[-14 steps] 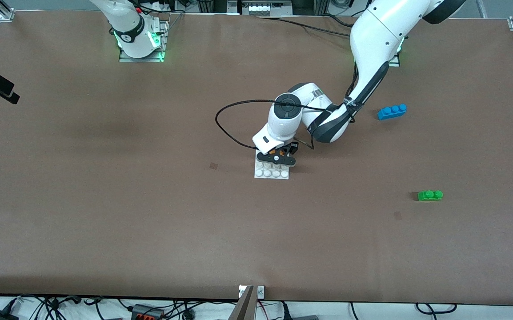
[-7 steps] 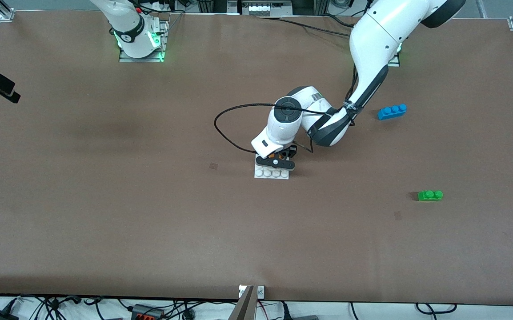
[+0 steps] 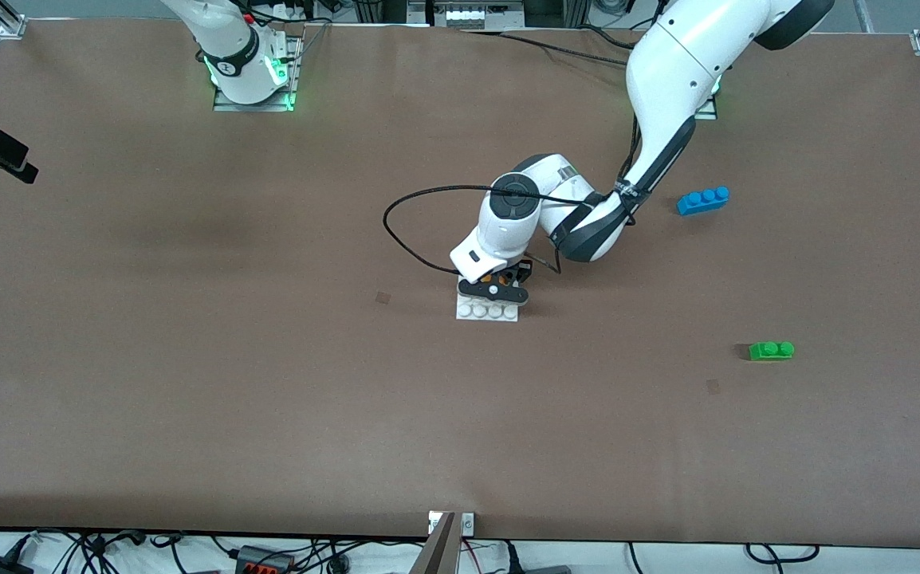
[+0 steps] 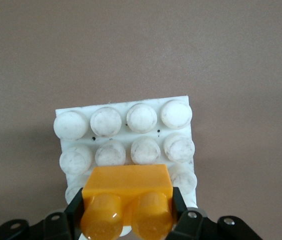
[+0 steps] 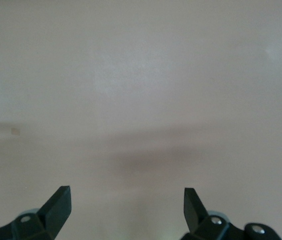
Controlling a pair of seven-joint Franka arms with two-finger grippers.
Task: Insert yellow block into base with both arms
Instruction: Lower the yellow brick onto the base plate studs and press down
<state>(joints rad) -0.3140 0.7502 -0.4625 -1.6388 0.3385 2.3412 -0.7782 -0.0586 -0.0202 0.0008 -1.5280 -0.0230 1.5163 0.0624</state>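
The left gripper pinches the glossy orange-yellow plastic two-stud block by its sides, low over the flat white square studded plastic base at mid-desk. This looks like the seating step; next, the block's underside must line up with the rounded, scuffed studs before pressing down. The right gripper waits, spread wide, over bare matte brown desk.
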